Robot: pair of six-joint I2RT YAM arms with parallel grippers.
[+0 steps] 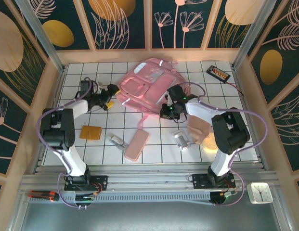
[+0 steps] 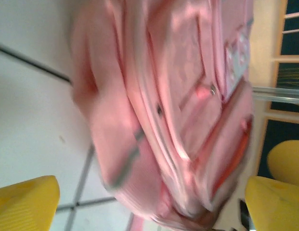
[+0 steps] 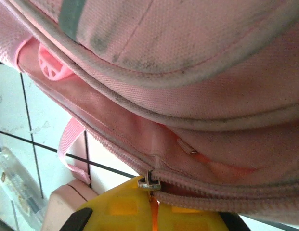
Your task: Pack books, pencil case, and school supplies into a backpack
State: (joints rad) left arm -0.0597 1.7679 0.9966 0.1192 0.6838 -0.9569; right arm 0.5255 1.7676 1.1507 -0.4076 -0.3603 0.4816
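I count one pink backpack (image 1: 148, 84) on the bench (image 1: 159, 155). There is one slim salmon-pink pencil case (image 1: 136, 145) and one orange-brown square pad (image 1: 90, 132). I make it two clear plastic packs: one pack (image 1: 116, 141) left of the case, the other pack (image 1: 181, 139) right of it. One black slab with an orange label (image 1: 218, 73) lies at the far right. One peach-coloured shape (image 1: 199, 129) I cannot name. On the near rail I see one small white clock (image 1: 259, 192) and one black-and-orange hand tool (image 1: 42, 195). Two claws: left claw (image 1: 111, 96), right claw (image 1: 167, 110).
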